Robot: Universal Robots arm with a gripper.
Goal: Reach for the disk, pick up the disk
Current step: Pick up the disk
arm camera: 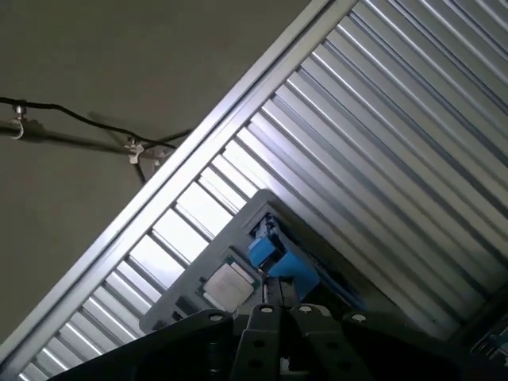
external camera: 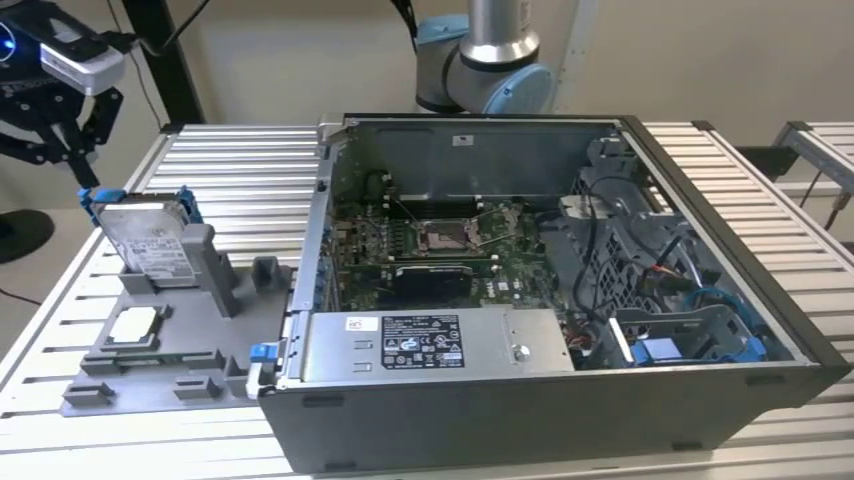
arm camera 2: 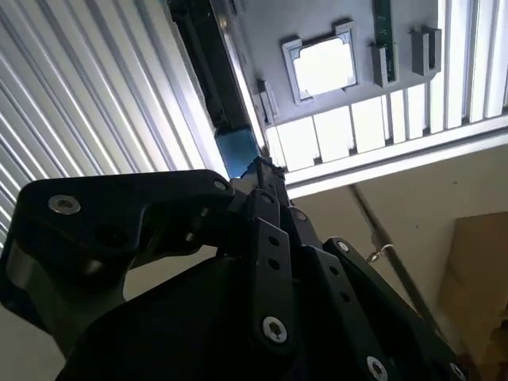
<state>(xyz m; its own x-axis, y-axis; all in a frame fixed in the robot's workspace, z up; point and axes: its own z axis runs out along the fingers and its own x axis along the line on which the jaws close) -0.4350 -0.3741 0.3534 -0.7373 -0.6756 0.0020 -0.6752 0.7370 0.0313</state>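
The disk (external camera: 147,245) is a silver-grey drive with a white label and blue side rails. It stands upright in a grey holder (external camera: 200,345) at the exterior view's left. My gripper (external camera: 86,183) hangs just above the disk's upper far corner, its fingers drawn together and shut, tips right at the blue rail. Whether they touch it I cannot tell. In both wrist views the gripper (arm camera 2: 262,168) (arm camera: 271,295) points at the blue rail end (arm camera 2: 242,155) (arm camera: 278,258).
A small white-silver chip (external camera: 134,325) (arm camera 2: 324,65) (arm camera: 228,283) lies flat on the holder in front of the disk. An open computer case (external camera: 694,400) fills the middle of the slatted table (external camera: 240,160), with a silver labelled box (external camera: 427,345) at its front. The arm's base (external camera: 481,60) stands behind.
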